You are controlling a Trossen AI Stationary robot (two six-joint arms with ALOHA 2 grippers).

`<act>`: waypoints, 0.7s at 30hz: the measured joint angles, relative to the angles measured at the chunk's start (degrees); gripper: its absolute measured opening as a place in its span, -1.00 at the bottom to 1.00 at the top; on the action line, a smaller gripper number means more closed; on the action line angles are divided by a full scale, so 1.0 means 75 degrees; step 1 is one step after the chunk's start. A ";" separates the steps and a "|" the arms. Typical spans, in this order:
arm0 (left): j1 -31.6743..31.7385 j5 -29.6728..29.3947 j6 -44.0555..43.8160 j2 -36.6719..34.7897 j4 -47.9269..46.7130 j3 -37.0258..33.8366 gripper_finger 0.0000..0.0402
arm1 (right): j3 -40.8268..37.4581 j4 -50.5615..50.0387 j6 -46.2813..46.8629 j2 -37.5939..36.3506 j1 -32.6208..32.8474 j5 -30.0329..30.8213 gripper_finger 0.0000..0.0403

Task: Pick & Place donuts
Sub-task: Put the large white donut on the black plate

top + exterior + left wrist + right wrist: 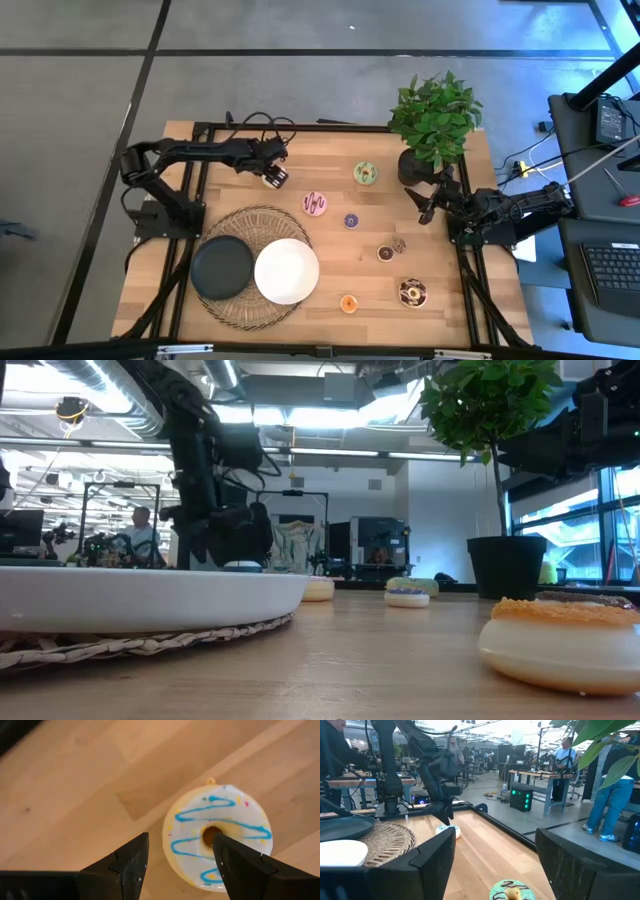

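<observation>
Seven other donuts lie scattered on the wooden table [340, 255] beyond the one we are working on, the white donut with blue squiggles [217, 840], which rests flat on the bare wood just beyond the far rim of the woven mat [262, 217]. We see the left gripper [274, 177] hanging right over it, fingers spread apart with nothing held, one finger [132, 860] off to the side of the ring and the other finger [240, 865] overlapping its icing near the hole; whether that finger touches the icing we cannot tell. On the mat sit a black plate [222, 268] and a white plate [287, 271], side by side and touching. Away from the mat towards the potted plant [434, 125] we find a pink donut [315, 204] close to the mat's edge, a green donut [365, 173], a purple donut [351, 221], two small brown donuts [391, 249] close together, an orange donut [348, 303] near the white plate, and a dark sprinkled donut [411, 293]. The right gripper [428, 205] waits beside the plant pot, well apart from the mat, its fingers open and empty. In the room behind, people stand among the workbenches [540, 777]
</observation>
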 joint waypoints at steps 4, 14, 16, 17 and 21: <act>-0.0006 0.0201 -0.0051 0.0294 0.0047 0.0000 0.06 | 0.0000 -0.0007 0.0000 0.0000 -0.0002 0.0003 0.36; -0.0006 0.0215 -0.0256 0.0581 0.0074 0.0012 0.00 | 0.0000 -0.0007 0.0006 0.0000 0.0001 0.0003 0.36; -0.0006 0.0226 -0.0251 0.0543 0.0068 0.0012 -0.07 | 0.0000 -0.0007 0.0009 0.0000 0.0001 0.0003 0.36; -0.0005 0.0250 -0.0251 0.0537 0.0062 0.0011 -0.11 | 0.0000 -0.0007 0.0009 0.0000 -0.0001 0.0003 0.36; -0.0003 0.0401 -0.0236 0.0537 0.0041 0.0009 -0.30 | 0.0000 -0.0007 -0.0093 0.0000 0.0001 0.0003 0.36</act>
